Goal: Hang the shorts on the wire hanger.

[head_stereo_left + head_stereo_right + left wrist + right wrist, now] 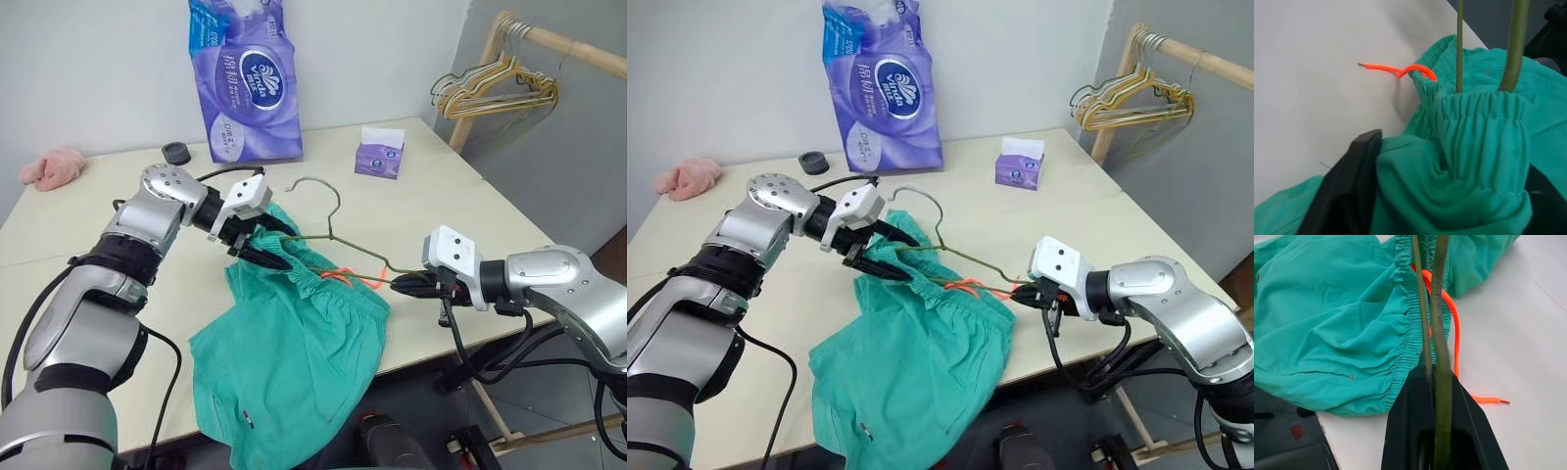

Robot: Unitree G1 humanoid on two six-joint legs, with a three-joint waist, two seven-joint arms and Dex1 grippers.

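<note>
While my right claw (404, 284) stays out of it as the anchor, clenched on one corner of the wire hanger (338, 235) so the frame is held just above the counter (470, 211), my left claw (266, 246) is closing on the bunched waistband of the shorts (294, 352), I judge to feed it along the wire. Both hanger wires already run through the waistband, and the rest of the fabric droops over the counter's near edge. Behind stands a purple tissue pack (243, 73) marked "Vinda".
</note>
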